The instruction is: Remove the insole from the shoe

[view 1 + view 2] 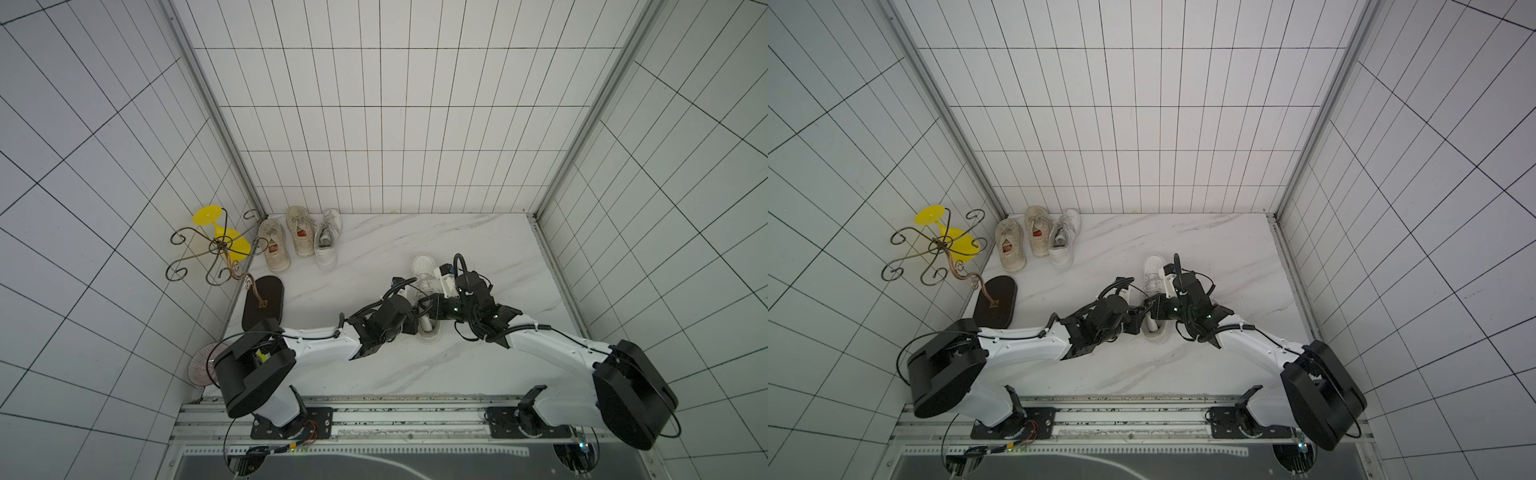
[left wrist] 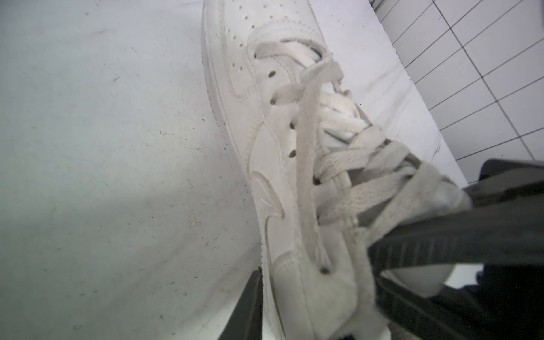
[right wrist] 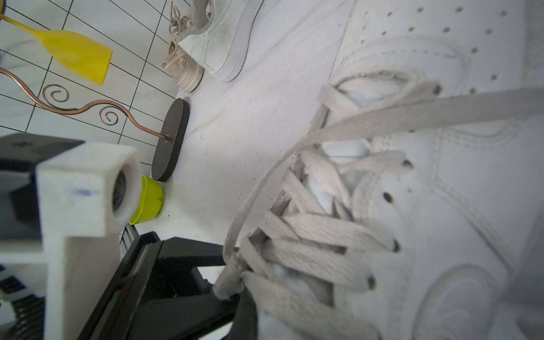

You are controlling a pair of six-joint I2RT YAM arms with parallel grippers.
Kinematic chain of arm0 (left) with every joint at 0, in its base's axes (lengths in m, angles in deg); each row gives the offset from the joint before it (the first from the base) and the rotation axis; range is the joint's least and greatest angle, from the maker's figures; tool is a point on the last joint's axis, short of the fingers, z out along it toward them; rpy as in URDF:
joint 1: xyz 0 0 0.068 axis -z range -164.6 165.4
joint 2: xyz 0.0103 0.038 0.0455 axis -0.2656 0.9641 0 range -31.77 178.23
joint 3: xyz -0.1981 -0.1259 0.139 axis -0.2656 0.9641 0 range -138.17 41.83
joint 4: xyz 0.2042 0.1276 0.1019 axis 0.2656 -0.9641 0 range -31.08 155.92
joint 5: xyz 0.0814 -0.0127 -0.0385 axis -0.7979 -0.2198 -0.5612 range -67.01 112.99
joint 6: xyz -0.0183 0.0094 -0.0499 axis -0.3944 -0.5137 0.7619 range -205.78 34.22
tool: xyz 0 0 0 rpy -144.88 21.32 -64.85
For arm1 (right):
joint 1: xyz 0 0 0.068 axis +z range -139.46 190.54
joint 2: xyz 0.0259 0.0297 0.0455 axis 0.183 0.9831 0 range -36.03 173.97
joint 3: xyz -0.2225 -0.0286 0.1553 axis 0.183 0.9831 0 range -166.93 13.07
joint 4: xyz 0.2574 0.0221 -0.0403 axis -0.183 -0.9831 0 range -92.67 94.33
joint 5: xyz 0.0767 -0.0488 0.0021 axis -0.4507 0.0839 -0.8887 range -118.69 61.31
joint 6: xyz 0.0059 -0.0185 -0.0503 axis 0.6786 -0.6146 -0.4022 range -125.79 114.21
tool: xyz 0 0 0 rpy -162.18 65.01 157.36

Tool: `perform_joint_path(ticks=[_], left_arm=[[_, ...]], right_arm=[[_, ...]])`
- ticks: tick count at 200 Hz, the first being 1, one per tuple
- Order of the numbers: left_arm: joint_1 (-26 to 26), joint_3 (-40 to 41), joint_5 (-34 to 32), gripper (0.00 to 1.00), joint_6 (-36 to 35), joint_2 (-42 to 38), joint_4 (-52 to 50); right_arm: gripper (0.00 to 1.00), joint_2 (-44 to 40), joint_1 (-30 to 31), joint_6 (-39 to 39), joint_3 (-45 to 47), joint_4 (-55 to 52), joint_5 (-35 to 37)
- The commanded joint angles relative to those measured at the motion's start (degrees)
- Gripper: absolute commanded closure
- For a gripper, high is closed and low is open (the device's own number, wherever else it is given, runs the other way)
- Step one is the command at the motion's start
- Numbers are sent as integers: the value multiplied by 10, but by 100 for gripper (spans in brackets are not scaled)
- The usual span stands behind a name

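The white lace-up shoe (image 1: 424, 266) (image 1: 1154, 266) lies mid-table with its heel toward the arms. A pale strip, apparently the insole (image 1: 428, 323) (image 1: 1151, 323), curls up in the heel opening. My left gripper (image 1: 415, 322) is at the shoe's collar. In the left wrist view one of its fingers (image 2: 247, 306) rests against the shoe's outer side (image 2: 265, 147), and the other is hidden behind the collar. My right gripper (image 1: 430, 307) reaches into the opening from the other side, shut. Its dark finger (image 3: 247, 312) goes under the laces (image 3: 309, 235), which hide what it pinches.
Three more shoes (image 1: 300, 237) stand at the back left corner. Beside them is a scrolled metal stand (image 1: 216, 249) on a dark oval base (image 1: 264, 303), holding a yellow plastic glass (image 1: 226, 239). A ribbed plate (image 1: 203, 365) and a green cup (image 3: 147, 200) sit near the left arm.
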Motion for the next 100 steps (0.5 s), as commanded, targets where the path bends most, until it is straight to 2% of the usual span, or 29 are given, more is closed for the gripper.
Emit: perform_joint_path(ticks=[1,20,48,100], left_arm=[[-16,5,34,89,5,32,-33],[-18,3,39,97,5,32,-25],[-19,2,44,100,3,24,-11],[-19,3,39,100,2,19,-5]], right_arm=[[100,0,1,-20,-1,29,-22],[100,10,4,-38,-6,-15,16],[97,16,14,-59,-2,-45,64],[77,18,20,-70,1,-52,45]])
